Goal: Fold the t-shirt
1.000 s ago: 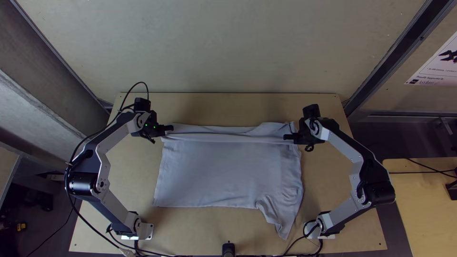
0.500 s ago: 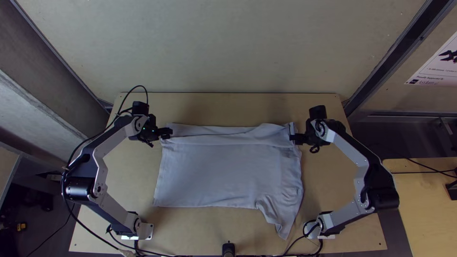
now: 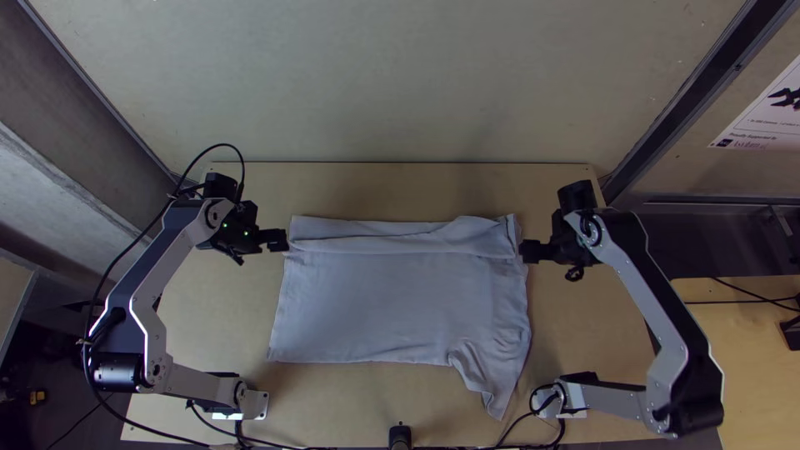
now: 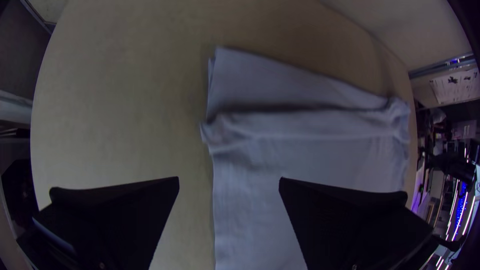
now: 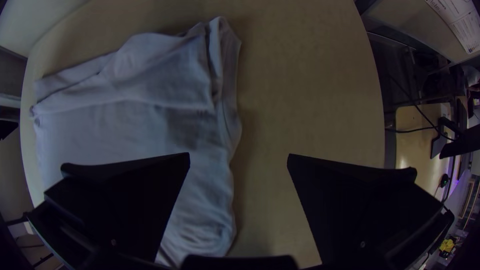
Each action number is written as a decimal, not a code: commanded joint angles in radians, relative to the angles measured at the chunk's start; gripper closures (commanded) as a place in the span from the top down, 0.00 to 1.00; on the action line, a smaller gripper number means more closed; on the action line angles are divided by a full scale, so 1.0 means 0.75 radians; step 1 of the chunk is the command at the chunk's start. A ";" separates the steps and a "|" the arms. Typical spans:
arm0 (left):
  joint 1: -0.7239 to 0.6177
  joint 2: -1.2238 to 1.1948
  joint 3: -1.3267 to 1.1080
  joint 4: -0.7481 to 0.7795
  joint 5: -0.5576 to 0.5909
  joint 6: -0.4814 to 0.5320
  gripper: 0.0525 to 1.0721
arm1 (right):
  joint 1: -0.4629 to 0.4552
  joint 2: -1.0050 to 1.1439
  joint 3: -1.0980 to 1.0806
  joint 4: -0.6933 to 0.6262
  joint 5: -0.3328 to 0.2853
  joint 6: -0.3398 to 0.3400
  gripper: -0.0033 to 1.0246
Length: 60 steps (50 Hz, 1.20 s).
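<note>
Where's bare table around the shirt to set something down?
Bare table shows beyond the shirt's far edge, between shirt and each arm's links, and nearer than the shirt, left of its pointed near corner. It's tight at the shirt's far left, by the left gripper, at its far right, by the right gripper, and between that corner and the right arm's base.

T-shirt (image 3: 392, 304) on table (image 3: 408, 190), left hand (image 3: 278, 240) by its left side, right hand (image 3: 532, 251) by its right (both toward the back)

Dim light, soft shadows, and dark, bent wrist-view corners.
</note>
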 commanded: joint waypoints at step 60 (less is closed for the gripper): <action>-0.416 -0.143 -0.728 -0.312 -0.344 0.053 0.94 | 0.269 -0.231 -0.376 -0.367 -0.130 0.210 0.94</action>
